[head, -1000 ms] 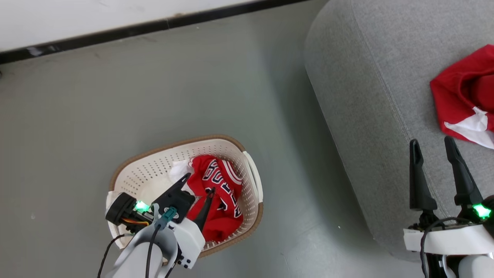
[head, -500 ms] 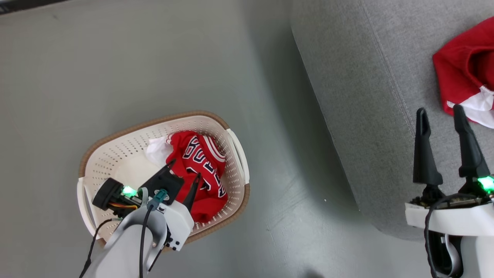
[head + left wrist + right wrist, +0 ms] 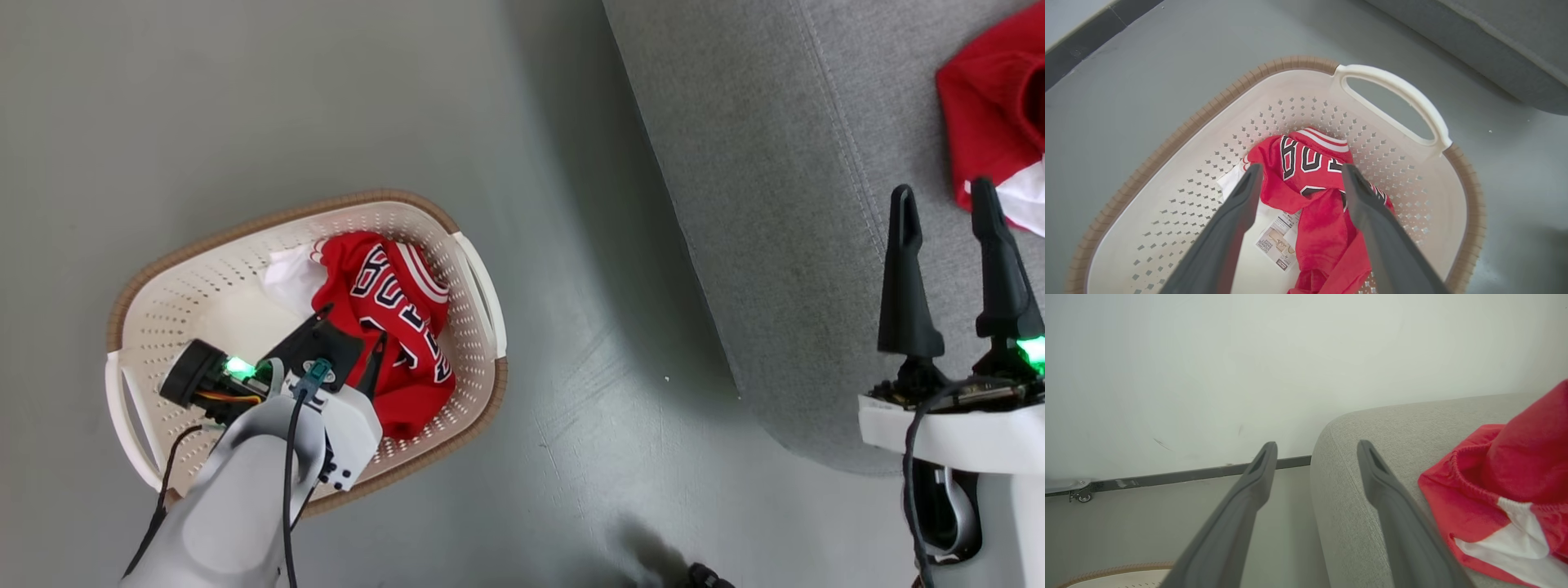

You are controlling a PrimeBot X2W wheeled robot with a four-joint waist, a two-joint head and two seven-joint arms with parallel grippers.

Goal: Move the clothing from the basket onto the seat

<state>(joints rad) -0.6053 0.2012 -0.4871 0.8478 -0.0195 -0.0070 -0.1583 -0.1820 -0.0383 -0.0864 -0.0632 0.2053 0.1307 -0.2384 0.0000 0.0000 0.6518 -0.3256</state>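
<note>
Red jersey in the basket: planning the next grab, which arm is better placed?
Left. The left pincer hangs open over the cream perforated plastic basket, pointing at the red lettered jersey; the right pincer is over the grey woven-fabric seat.

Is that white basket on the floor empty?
No, a red jersey with black-white lettering lies inside the basket.

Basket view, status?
Left tool open, poised over jersey in basket. Right tool open, empty, above seat. Shorts on seat. Nothing blocking.
</note>
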